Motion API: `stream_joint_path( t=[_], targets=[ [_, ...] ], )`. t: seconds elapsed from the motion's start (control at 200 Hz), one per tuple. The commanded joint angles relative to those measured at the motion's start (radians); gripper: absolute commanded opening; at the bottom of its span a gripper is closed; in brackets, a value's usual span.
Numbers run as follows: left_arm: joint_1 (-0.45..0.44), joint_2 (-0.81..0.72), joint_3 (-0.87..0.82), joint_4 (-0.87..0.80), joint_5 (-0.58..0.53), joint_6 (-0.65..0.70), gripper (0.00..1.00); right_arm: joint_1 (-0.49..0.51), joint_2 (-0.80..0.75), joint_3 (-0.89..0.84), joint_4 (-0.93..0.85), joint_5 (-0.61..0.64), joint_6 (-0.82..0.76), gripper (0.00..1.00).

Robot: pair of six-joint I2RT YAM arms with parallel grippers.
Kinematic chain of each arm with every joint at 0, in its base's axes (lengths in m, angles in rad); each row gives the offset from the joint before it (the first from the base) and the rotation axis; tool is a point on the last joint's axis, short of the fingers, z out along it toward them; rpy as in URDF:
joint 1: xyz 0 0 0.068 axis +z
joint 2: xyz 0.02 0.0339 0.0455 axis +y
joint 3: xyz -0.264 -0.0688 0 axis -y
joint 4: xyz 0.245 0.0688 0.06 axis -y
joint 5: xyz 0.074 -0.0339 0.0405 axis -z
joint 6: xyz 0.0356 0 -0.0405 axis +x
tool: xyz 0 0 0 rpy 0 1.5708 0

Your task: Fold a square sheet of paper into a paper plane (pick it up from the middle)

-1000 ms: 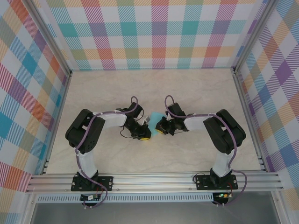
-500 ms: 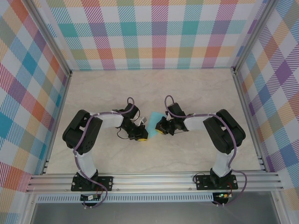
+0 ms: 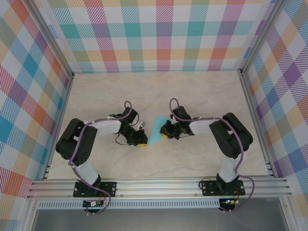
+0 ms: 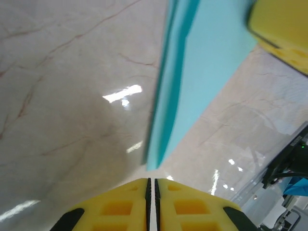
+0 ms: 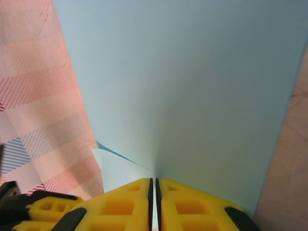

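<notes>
plaid walls [image 3: 163, 33] in pastel checks close the cell on 3 sides, with an aluminium rail [image 3: 159, 185] across the bottom of the top view. the surface [image 3: 202, 96] is pale, marble-patterned and glossy, throwing bright glare patches in the left wrist view. that gloss looks slick, so a dropped sheet would likely skid and lie flat, which is hard to pick up.

the left arm [image 3: 79, 144] and right arm [image 3: 228, 137] bend inward, and their wrists sit near each other at the centre of the frame. any reach across that gap risks a knock between them.

the turquoise paper sheet [image 3: 155, 132] hangs between the 2 wrists, apparently tilted up off the surface, its pointed end toward the bottom of the frame. in the left wrist view its edge [image 4: 202, 72] looks doubled, though i cannot tell how many layers. it is thin and held at 1 edge only, so it may sag, twist or take a stray crease.

the right gripper [image 3: 165, 133] has its yellow fingers pressed together, pinching that edge [image 5: 154, 185]. the bite looks shallow, so a tug could pull the sheet free. the left gripper [image 3: 139, 140] is pressed together on nothing [image 4: 151, 185], just short of the sheet. it would need to spread first, or it will only push the paper.
</notes>
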Motion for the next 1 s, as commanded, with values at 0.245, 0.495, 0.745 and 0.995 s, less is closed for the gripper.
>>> stream_joint_path(
  t=[0.245,0.495,0.745,0.995],
  targets=[
    [-0.034,-0.01,0.149,0.009,-0.064,-0.033,0.22,-0.009,-0.173,0.055,-0.234,0.123,-0.101,0.23],
    [-0.088,0.1,0.26,-0.018,-0.192,-0.011,0.21,-0.046,-0.228,-0.044,-0.205,0.136,-0.051,0.38],
    [-0.09,0.168,0.304,-0.049,-0.247,0.011,0.17,-0.047,-0.154,-0.045,-0.088,0.031,-0.02,0.42],
    [-0.09,0.199,0.314,-0.056,-0.265,0.015,0.15,-0.046,-0.088,-0.017,-0.011,-0.042,-0.024,0.43]
  ],
)
